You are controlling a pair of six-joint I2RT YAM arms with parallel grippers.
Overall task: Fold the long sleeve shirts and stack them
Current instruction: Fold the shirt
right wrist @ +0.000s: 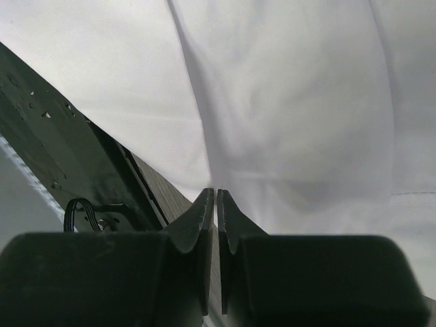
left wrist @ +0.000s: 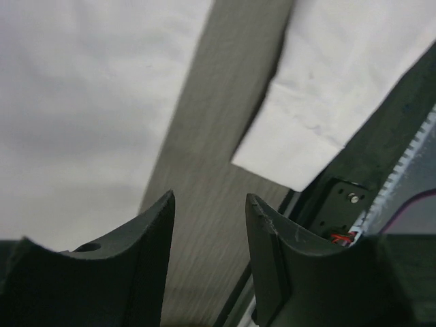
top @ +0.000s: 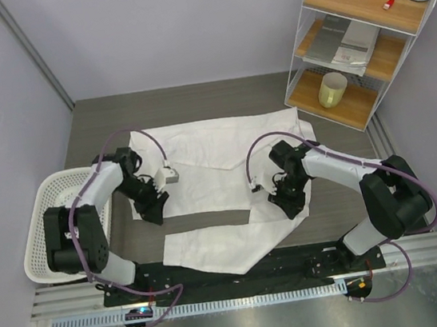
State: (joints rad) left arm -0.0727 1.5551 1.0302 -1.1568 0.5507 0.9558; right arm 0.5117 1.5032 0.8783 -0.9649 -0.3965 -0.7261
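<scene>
White shirt (top: 217, 151) spread flat, basket (top: 35, 252) at left, yellow cup (top: 332, 90) on shelf (top: 357, 110)

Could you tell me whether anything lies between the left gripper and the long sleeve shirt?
Nothing visible does: the left gripper hangs open over bare table, with the long sleeve shirt lying right beside it.

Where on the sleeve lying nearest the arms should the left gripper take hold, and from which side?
Best pinch the cuff of the sleeve, coming from the left: its square end lies flat on bare table, close to the open left gripper.
</scene>
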